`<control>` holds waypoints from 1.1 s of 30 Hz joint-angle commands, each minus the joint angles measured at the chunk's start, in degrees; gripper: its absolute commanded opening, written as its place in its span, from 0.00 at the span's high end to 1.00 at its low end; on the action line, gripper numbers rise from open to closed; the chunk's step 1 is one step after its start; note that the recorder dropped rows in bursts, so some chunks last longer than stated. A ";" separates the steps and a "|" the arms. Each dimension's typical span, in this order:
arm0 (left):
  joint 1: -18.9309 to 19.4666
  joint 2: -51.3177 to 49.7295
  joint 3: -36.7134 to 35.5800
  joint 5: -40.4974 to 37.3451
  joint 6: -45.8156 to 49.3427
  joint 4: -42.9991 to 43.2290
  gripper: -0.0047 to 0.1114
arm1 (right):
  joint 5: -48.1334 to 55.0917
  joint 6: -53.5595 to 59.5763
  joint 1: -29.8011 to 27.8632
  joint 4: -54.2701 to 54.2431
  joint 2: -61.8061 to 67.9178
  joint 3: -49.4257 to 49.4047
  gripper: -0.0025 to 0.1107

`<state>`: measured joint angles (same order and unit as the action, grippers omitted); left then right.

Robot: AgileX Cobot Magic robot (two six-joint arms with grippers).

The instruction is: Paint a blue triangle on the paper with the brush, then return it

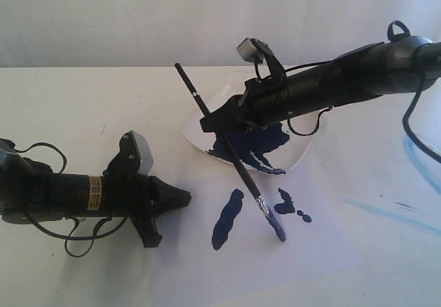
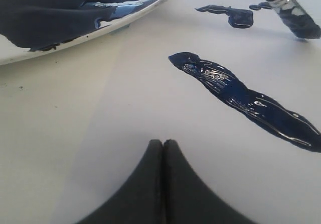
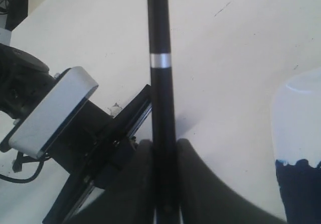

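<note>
Exterior view showed the brush (image 1: 241,176), a thin black stick with silver ferrule and blue-wet bristles, tilted, tip touching the paper (image 1: 324,266) near a thick dark blue stroke (image 1: 227,219). The right hand (image 1: 208,124) clamped its handle; the left hand (image 1: 187,197) sat pressed together.

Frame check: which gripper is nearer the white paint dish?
Right. The right gripper, shut on the brush, hangs over the white dish. The left gripper, shut, sits apart from the dish, beyond its rim.

White table (image 1: 69,100), pale paper (image 1: 331,259), paint dish (image 1: 303,152)
</note>
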<state>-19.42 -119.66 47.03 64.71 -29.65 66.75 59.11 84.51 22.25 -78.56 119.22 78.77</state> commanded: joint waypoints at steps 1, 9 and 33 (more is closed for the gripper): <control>-0.02 0.23 -0.29 -0.93 -0.12 0.56 0.96 | -0.23 0.70 -0.55 -0.51 0.27 -0.25 0.98; -0.02 0.23 -0.29 -0.93 -0.12 0.56 0.96 | -0.68 3.30 -0.55 -5.06 0.91 -0.25 0.98; -0.02 0.23 -0.29 -0.93 -0.12 0.56 0.96 | -5.37 9.25 -0.55 -12.16 0.91 -0.15 0.98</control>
<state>-19.42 -119.66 47.03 64.81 -29.65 66.75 53.89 91.69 22.25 -88.34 120.34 78.77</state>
